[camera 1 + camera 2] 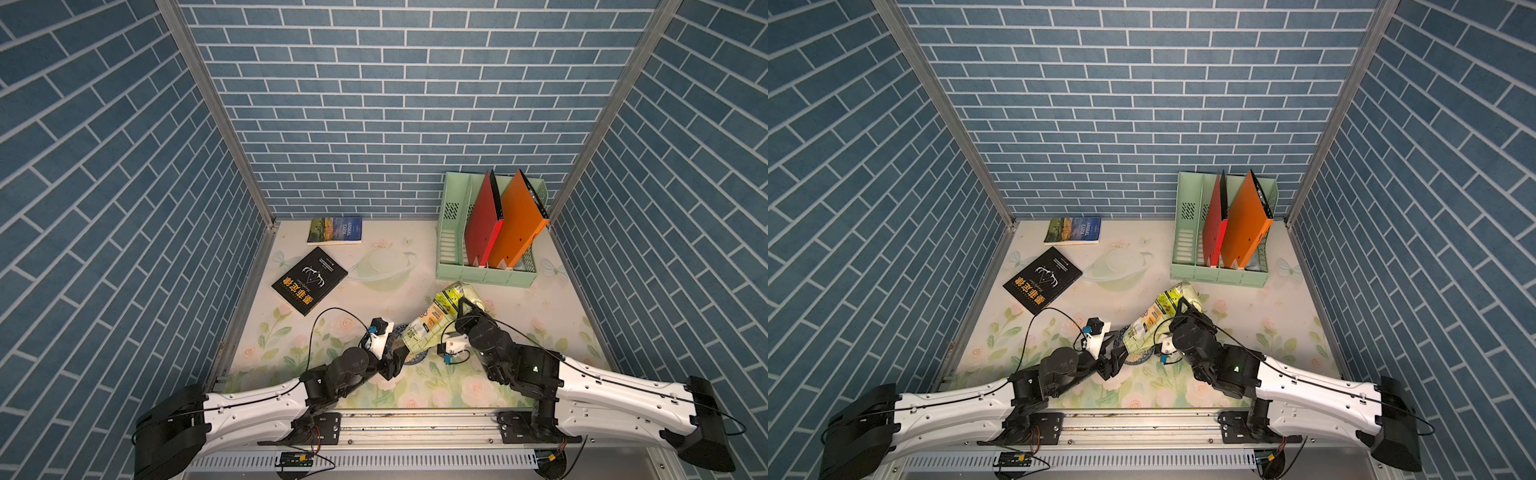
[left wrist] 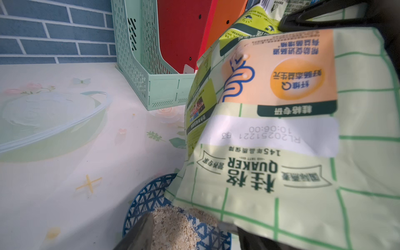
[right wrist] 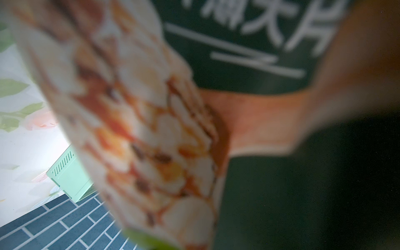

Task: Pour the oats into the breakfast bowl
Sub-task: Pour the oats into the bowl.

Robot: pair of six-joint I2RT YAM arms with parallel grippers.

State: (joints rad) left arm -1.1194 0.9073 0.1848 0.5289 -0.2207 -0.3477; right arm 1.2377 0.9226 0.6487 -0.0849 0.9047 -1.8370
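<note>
Oat bag [image 1: 432, 326]: lower centre of a top view, tipped mouth-down over breakfast bowl [image 1: 417, 360] so flakes fall inside.
Right gripper [image 1: 464, 309]: clamped on the bag's raised base, setting the tilt.
Left gripper [image 1: 400, 355]: jaws apart beside the mouth, gripping nothing.
Oats [image 2: 173, 227]: heaped in the bowl, lower centre of the left wrist view.

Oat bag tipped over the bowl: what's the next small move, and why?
Probably the right end effector should tilt the oat bag upright, ending the pour: its mouth hangs over the breakfast bowl, oats already heap inside, and the left end effector stands open beside it.
</note>
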